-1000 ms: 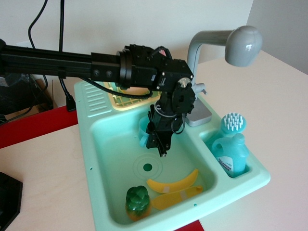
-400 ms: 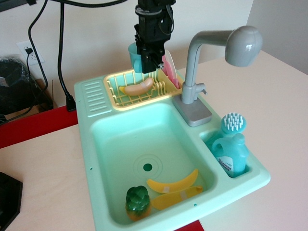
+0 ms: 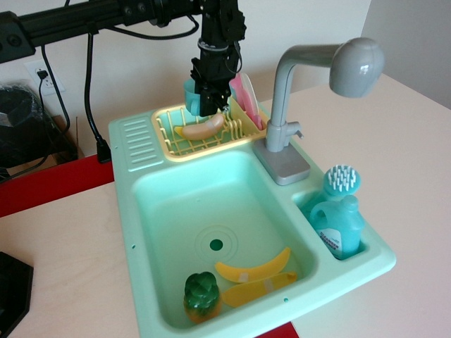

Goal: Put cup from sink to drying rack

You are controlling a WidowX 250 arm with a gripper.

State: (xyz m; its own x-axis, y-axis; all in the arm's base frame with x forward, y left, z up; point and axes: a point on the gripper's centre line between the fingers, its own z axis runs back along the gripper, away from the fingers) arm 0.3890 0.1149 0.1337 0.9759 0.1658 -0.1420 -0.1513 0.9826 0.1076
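Observation:
My gripper (image 3: 209, 104) hangs from the black arm over the back of the pale yellow drying rack (image 3: 184, 139). It is shut on the small teal-blue cup (image 3: 189, 93), which shows at the gripper's left side, just above the rack's bars. The mint-green sink (image 3: 162, 211) lies in front of the rack, its basin showing a round drain mark (image 3: 216, 244). The grey faucet (image 3: 310, 77) stands to the right of the rack.
A sausage (image 3: 201, 127) lies in the rack and pink plates (image 3: 246, 98) stand at its right end. A banana (image 3: 252, 267), a yellow slice and a green vegetable (image 3: 201, 294) lie at the basin's front. A teal soap bottle (image 3: 338, 222) with brush sits in the right compartment.
The gripper lifted the cup out of the basin and up over the rack, then moved slightly lower and left toward the rack's back.

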